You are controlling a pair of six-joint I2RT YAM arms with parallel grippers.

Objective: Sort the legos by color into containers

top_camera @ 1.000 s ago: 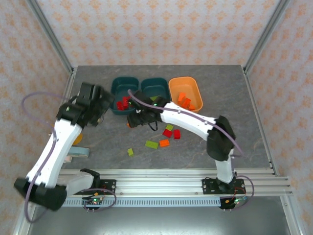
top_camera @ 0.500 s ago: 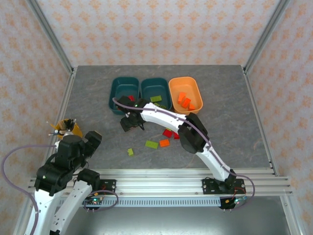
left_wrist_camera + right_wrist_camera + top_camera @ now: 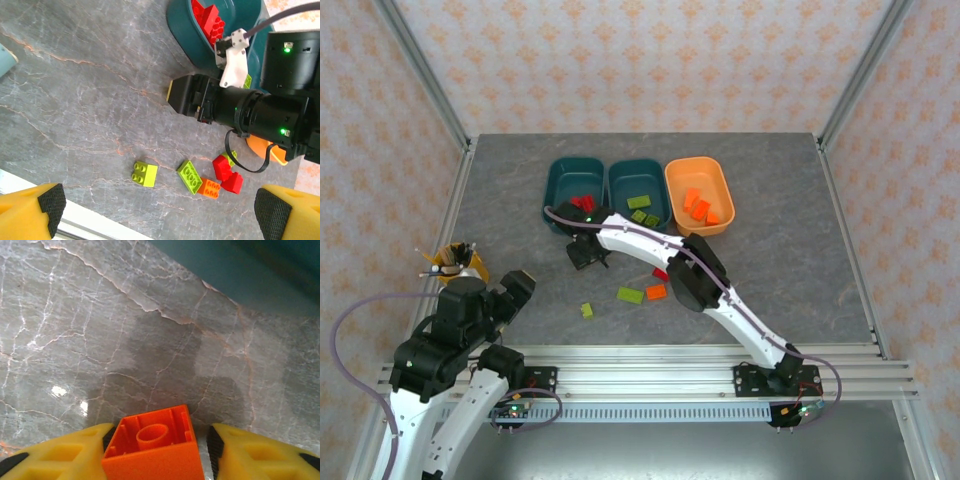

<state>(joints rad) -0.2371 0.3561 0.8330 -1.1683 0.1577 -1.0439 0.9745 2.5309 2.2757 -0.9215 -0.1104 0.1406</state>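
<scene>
Sorted: red legos (image 3: 582,203) in the left teal tub (image 3: 568,178), green legos (image 3: 640,205) in the middle teal tub (image 3: 630,178), orange legos (image 3: 698,203) in the orange tub (image 3: 698,172).
Outstanding: six loose legos (image 3: 190,176) behind the right gripper (image 3: 582,252).
Right gripper: jaws partly closed around an orange brick (image 3: 155,445), with the left teal tub just ahead; whether the hold is firm cannot be told.
Left gripper (image 3: 160,205): wide open, empty.
Change: the left gripper has pulled back from the tubs; the right jaws have narrowed.

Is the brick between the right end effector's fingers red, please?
No, the brick sitting between the fingers of the right end effector is orange.

Containers (image 3: 696,174) hold color-sorted legos (image 3: 582,203); red, green, orange ones lie loose nearby.
</scene>
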